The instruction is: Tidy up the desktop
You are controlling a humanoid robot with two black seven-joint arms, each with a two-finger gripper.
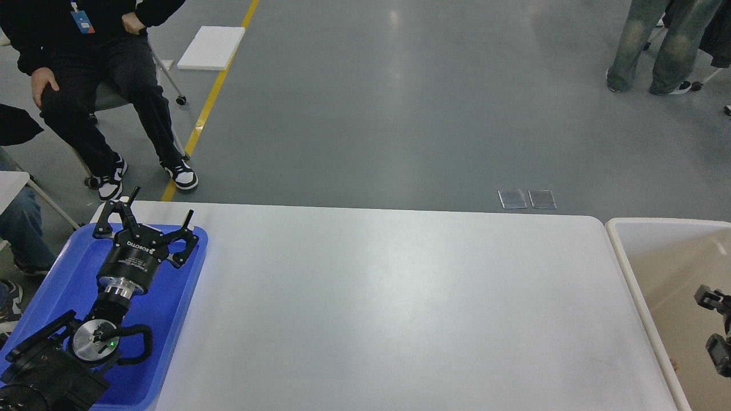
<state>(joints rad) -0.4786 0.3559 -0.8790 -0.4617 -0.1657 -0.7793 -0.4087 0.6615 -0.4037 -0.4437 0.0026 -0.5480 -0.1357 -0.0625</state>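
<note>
The desktop point(400, 308) is a wide white tabletop with rounded corners, and nothing lies on its bare surface. My left gripper point(163, 201) is open and empty, its fingers spread above the far end of a blue tray point(68, 274) at the table's left end. My right gripper point(707, 319) comes in at the right edge over a beige bin point(628, 268). Its two fingers stand apart with nothing between them, and most of that arm is out of view.
The bin stands against the table's right end. A person sits on a wheeled chair point(103, 97) beyond the far left corner. Another person's legs point(651, 45) stand at the far right. A white board point(210, 48) lies on the floor by a yellow line.
</note>
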